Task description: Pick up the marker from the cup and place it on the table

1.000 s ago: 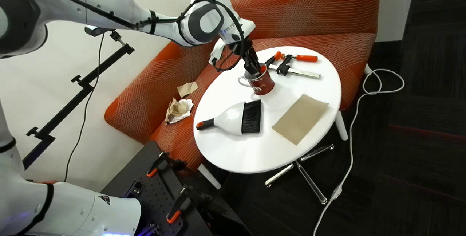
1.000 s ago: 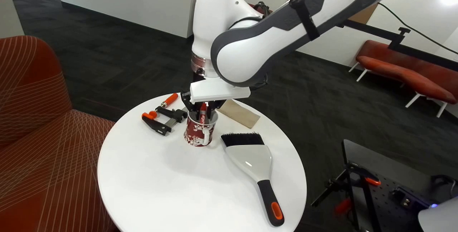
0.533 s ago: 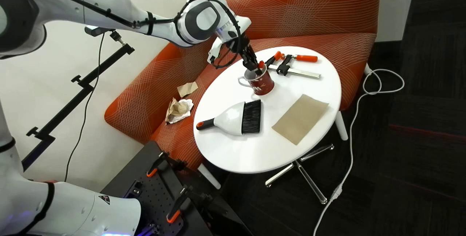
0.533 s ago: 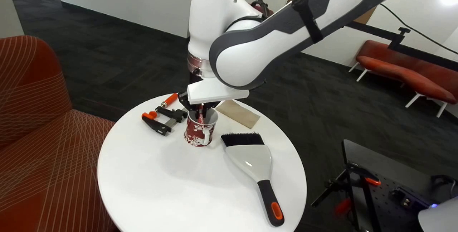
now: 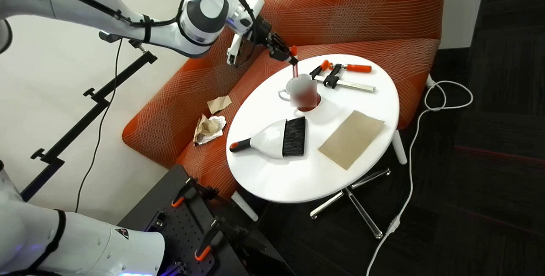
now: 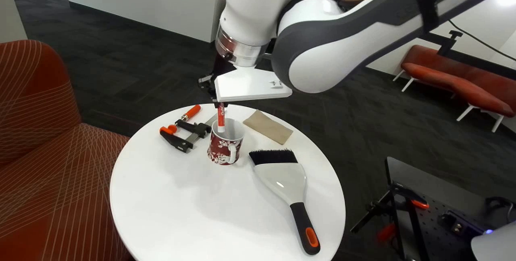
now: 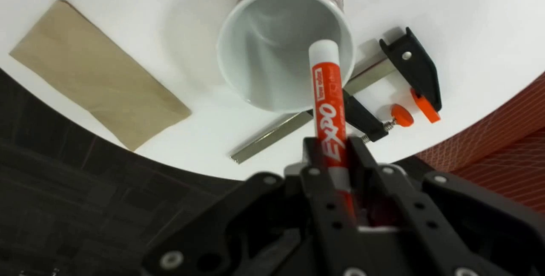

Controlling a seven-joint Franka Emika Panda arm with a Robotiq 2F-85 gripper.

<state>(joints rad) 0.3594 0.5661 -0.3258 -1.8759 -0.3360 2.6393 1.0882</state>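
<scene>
- Marker at mid-air: your gripper pinches the upper barrel of a red-and-white marker, fingers drawn in against both sides, just below the red cap.
- The marker hangs nearly upright beneath the fingertips, white end down, over the mouth of the cup; whether that end clears the rim, you cannot tell for certain.
- Expect a light, stiff, smooth piece, hardly fragile, but apt to pivot or slide in your grip if its low end catches the cup.
- This hold near the cap looks worth keeping; with most of the length below the gripper, you will likely need to lean it over before release, and a round barrel may roll.
- Below the gripper spreads the round table, flat, white and seemingly slick.
- Under you, just beside the cup, lies a clamp; brown paper sits off the gripper's opposite side, and a brush beyond the cup.
- A red sofa borders the table on the clamp's side of you; dark floor shows on the paper's.
</scene>
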